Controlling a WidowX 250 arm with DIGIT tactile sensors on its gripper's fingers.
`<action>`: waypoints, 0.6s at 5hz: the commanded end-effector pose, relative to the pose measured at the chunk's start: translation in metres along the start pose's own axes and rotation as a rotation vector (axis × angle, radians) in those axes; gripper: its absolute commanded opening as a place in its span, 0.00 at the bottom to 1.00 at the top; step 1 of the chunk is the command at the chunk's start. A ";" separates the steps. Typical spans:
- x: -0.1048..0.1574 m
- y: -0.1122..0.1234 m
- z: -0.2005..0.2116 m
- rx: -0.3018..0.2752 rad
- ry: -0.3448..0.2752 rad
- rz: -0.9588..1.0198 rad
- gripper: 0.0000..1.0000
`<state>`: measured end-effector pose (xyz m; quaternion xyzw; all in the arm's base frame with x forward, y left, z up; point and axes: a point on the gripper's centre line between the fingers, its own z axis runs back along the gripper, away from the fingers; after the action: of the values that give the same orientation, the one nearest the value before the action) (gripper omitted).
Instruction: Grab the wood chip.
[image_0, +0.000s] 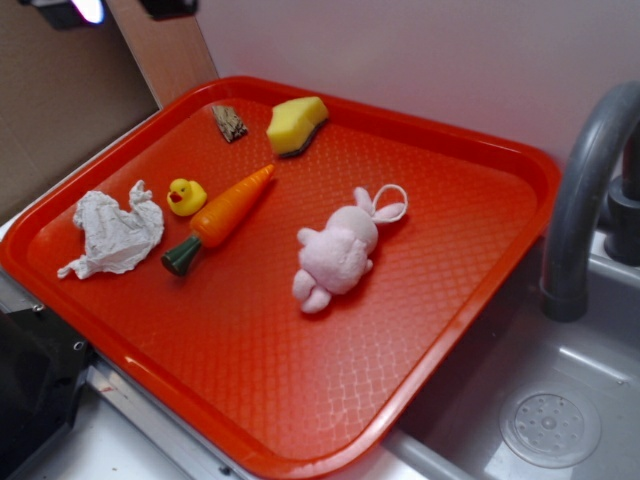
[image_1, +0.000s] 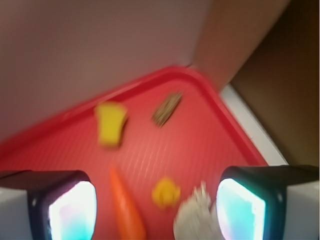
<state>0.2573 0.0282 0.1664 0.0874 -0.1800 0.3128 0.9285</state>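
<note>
The wood chip (image_0: 229, 122) is a small brown-grey streaky wedge lying near the far left corner of the red tray (image_0: 470, 250); the blurred wrist view has the wood chip (image_1: 167, 109) well ahead, near the tray's far rim. My gripper (image_1: 156, 207) is open, its two fingers wide apart at the bottom of the wrist view, high above the tray and holding nothing. The gripper is partly in view at the top left edge of the exterior view. A yellow sponge (image_0: 296, 124) with a dark base lies just right of the chip.
On the tray also lie a yellow duck (image_0: 185, 195), an orange carrot (image_0: 222, 217), a crumpled white cloth (image_0: 115, 235) and a pink plush rabbit (image_0: 340, 250). A grey faucet (image_0: 590, 180) and sink (image_0: 550, 425) stand to the right. A wall runs behind.
</note>
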 end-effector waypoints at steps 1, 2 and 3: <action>0.020 0.028 -0.043 0.110 -0.121 0.247 1.00; 0.020 0.021 -0.076 0.089 -0.075 0.218 1.00; 0.027 0.016 -0.099 0.072 -0.076 0.176 1.00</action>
<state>0.2977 0.0632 0.0670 0.1208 -0.1873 0.3852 0.8955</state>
